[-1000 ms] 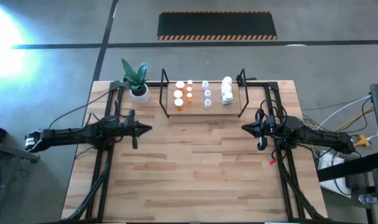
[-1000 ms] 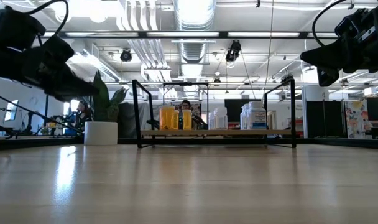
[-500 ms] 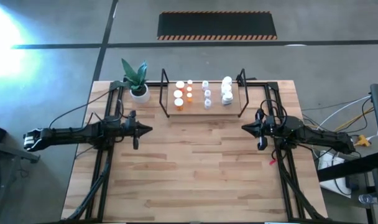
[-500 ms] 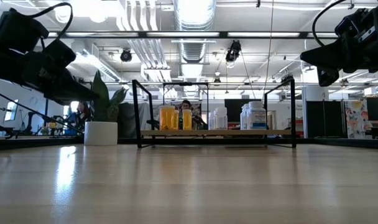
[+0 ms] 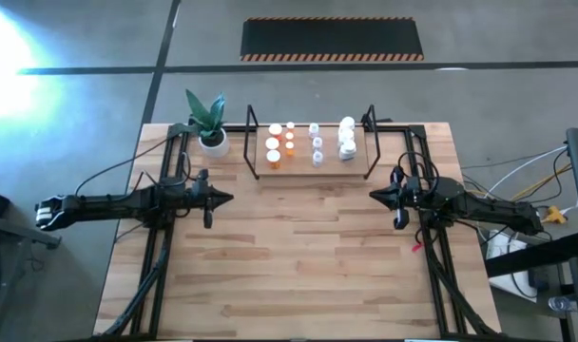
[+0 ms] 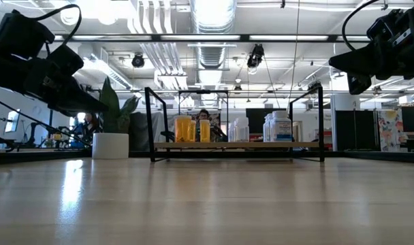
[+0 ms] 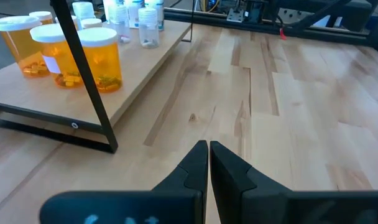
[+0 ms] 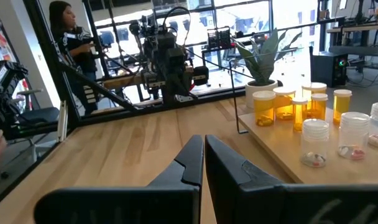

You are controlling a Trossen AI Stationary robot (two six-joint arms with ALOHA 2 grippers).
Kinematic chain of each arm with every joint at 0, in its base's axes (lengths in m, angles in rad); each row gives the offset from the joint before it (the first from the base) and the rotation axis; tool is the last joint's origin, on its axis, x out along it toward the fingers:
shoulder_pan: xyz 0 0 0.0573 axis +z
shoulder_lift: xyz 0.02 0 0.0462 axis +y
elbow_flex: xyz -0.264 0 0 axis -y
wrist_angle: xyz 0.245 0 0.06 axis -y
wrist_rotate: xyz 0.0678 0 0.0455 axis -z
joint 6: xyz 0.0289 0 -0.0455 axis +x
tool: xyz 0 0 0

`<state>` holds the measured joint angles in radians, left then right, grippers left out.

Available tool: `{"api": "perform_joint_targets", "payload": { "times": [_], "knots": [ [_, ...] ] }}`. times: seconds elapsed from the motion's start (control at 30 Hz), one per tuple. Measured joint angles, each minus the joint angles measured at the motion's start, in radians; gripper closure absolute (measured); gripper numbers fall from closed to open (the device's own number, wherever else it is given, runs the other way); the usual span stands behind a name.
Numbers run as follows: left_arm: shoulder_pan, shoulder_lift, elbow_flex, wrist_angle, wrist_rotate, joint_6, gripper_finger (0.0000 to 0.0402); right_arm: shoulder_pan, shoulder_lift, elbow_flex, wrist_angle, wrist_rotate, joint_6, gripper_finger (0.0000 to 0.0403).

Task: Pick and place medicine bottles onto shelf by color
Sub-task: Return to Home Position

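Risk, as judged: low. Every bottle in sight stands on the shelf (image 5: 303,167) at the far middle of the table (image 5: 298,256): orange bottles (image 5: 275,142) at its left end, clear bottles (image 5: 317,144) in the middle, white bottles (image 5: 347,138) at the right end. I see none off the shelf.

What could go wrong: an arm swinging wide as it folds back could clip the wire frame (image 5: 252,152) and topple the bottles, which stand close together. The left arm also has the plant pot (image 5: 213,141) near its side. Both arms are well apart from the shelf, so it would take a sloppy path.

Left gripper (image 5: 228,198) — over the table's left half, tip toward the centre, fingers pressed together, nothing between them, touching nothing.

Right gripper (image 5: 373,196) — mirrored on the right side, fingers likewise closed, empty, off the tabletop.
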<state>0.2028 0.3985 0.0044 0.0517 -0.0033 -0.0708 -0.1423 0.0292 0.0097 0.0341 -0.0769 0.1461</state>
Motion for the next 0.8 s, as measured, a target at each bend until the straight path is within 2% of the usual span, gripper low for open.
{"api": "perform_joint_targets", "payload": {
  "times": [0.3,0.47,0.67,0.8],
  "knots": [
    [-0.011,-0.006,0.0,0.0,-0.004,-0.038,0.0402,0.0,0.0,0.0,0.0,0.0,0.0,0.0394],
    [-0.069,-0.114,0.0,-0.033,-0.006,-0.106,0.0402,0.0,0.0,0.0,0.0,0.0,0.0,0.0394],
    [-0.204,-0.247,0.0,-0.034,-0.005,-0.015,0.0402,0.0,0.0,0.0,-0.001,0.0,0.0,0.0394],
    [-0.247,-0.3,0.0,-0.041,-0.003,0.027,0.0402,0.0,0.0,0.0,0.0,0.0,0.0,0.0394]
  ]
}}
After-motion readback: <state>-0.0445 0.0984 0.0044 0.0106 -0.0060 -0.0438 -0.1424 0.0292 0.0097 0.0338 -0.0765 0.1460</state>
